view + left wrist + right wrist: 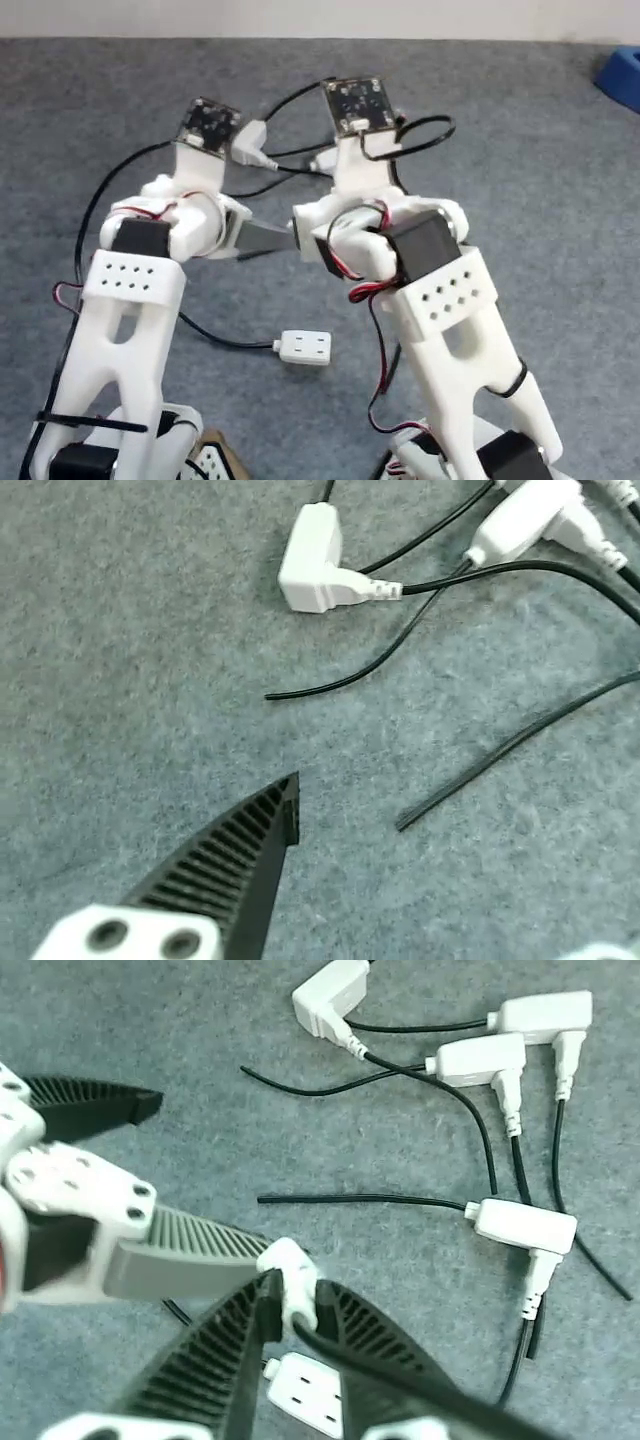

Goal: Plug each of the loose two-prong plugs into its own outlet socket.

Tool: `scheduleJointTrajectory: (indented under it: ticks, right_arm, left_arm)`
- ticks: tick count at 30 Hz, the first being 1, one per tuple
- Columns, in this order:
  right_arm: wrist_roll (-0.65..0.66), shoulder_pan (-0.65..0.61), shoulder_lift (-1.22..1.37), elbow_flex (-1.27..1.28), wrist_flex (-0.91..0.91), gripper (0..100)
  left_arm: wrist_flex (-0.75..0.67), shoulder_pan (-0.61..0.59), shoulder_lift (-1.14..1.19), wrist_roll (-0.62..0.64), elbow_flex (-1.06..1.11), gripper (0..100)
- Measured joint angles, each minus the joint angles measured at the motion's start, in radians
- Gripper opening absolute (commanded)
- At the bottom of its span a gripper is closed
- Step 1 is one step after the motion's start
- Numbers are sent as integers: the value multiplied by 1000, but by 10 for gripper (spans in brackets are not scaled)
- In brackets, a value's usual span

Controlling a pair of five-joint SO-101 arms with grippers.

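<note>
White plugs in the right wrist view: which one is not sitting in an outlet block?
The small plug pinched between the right gripper's fingers, close to the empty outlet block. The others sit in outlet blocks on the carpet, untouched.

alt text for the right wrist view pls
The right gripper is shut on a white plug close to a white outlet socket on grey carpet. The left gripper is open beside it, and other white plugs with black cords lie farther off.

We count two arms, the left arm (125,300) and the right arm (455,300); five white outlet blocks (305,347); one blue object (620,75); and five white plugs: first plug (328,998), second plug (545,1010), third plug (478,1058), fourth plug (525,1225), fifth plug (288,1265).
</note>
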Motion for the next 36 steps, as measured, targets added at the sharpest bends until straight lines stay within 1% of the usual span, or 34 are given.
scheduleJointTrajectory:
  ticks: [4, 9, 12, 14, 16, 19, 21, 25, 28, 32, 36]
  right_arm:
    - [26, 0, 3, 5, 32, 6]
    - [61, 0, 20, 3, 31, 6]
    - [117, 0, 18, 18, 31, 6]
    - [172, -3, 18, 69, 31, 6]
    - [227, -12, 18, 144, 25, 6]
    - [321, -48, 18, 258, -12, 6]
    - [370, -92, 15, 338, -52, 6]
    - [488, -216, -77, 493, -132, 6]
    - [563, -287, -183, 589, -172, 6]
    - [631, -301, -305, 701, -210, 6]
    - [655, -305, -385, 766, -232, 6]
  left_arm:
    - [-11, -75, -2, -14, -15, 538]
    - [-12, -127, -2, -55, -17, 538]
    - [-12, -196, -2, -57, -17, 538]
    - [-17, -256, -2, -57, -15, 538]
    - [-51, -321, -2, -58, -8, 538]
    - [-103, -425, -2, -63, -3, 538]
    - [-143, -474, -2, -75, 20, 538]
    - [-221, -503, -2, -153, 94, 538]
    - [-276, -526, -2, -176, 140, 538]
    - [-313, -577, -2, -183, 158, 538]
    - [-316, -623, -2, -183, 158, 538]
